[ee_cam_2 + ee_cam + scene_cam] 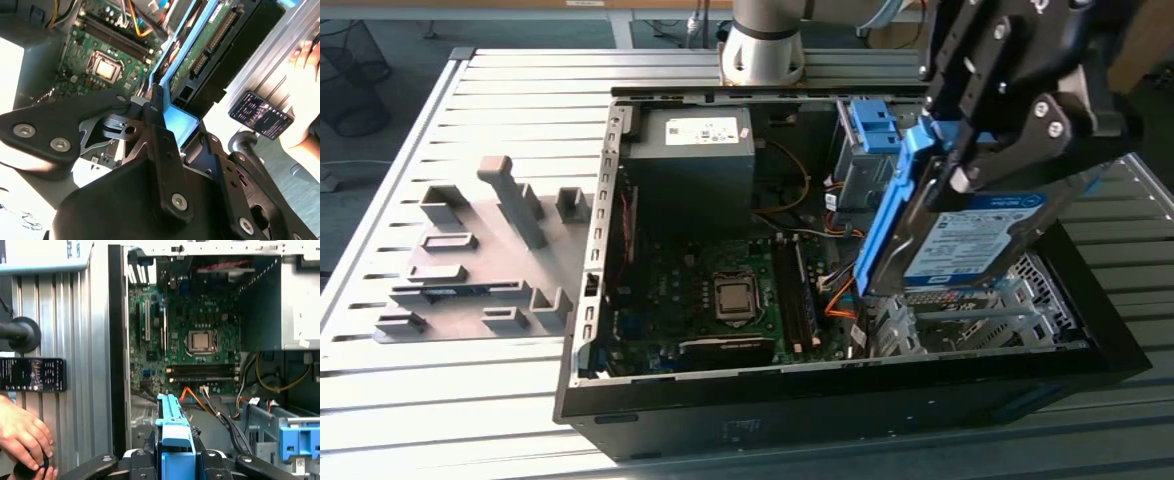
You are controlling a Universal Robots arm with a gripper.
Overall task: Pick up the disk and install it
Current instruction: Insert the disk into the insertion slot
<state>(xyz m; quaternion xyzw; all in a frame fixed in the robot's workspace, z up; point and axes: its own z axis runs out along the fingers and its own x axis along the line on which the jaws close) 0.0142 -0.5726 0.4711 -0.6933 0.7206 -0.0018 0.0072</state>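
I have the gripper (pixel 974 170) clamped on the disk (pixel 981 240) by its blue frame, hanging tilted above the drive cage (pixel 987 320) in the open case (pixel 600 250), where a corner could jam or snag the cables (pixel 837 292).

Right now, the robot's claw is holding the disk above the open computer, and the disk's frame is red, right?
Not quite: the frame is blue, not red, as the exterior view shows. The rest holds: the gripper is holding the disk above the open computer.
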